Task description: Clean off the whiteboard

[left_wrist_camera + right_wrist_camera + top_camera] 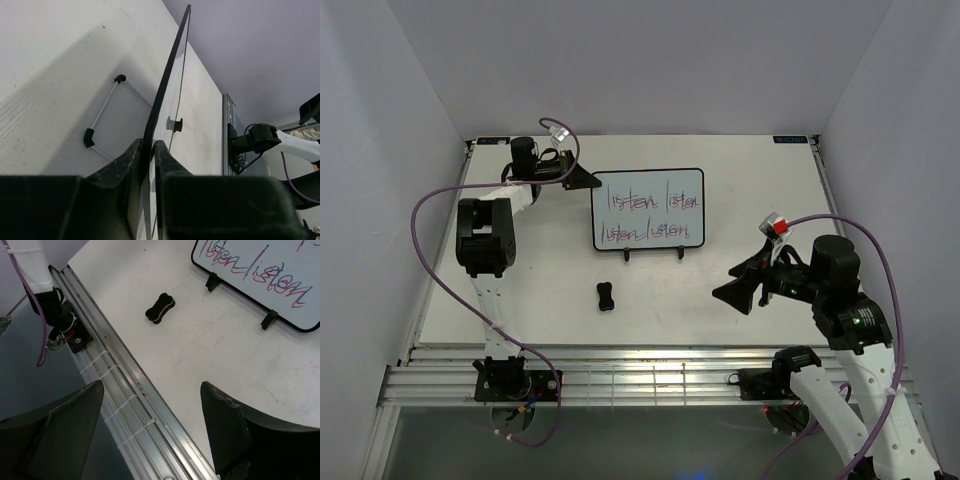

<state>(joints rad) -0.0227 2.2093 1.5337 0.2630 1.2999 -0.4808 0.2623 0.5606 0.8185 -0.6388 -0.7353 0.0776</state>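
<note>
The whiteboard [650, 208] stands on its wire feet mid-table, covered with red and dark handwriting. My left gripper [592, 181] is shut on its upper left edge. In the left wrist view the board's black edge [167, 85] runs up from between my closed fingers [131, 162]. The small black bone-shaped eraser [606, 296] lies flat on the table in front of the board; it also shows in the right wrist view [160, 308]. My right gripper [735, 293] is open and empty, hovering above the table's front right, well right of the eraser.
The table's front edge has a metal rail [125, 390] below my right gripper. The board's wire stand feet [102, 115] rest on the table behind it. White walls enclose the table on three sides.
</note>
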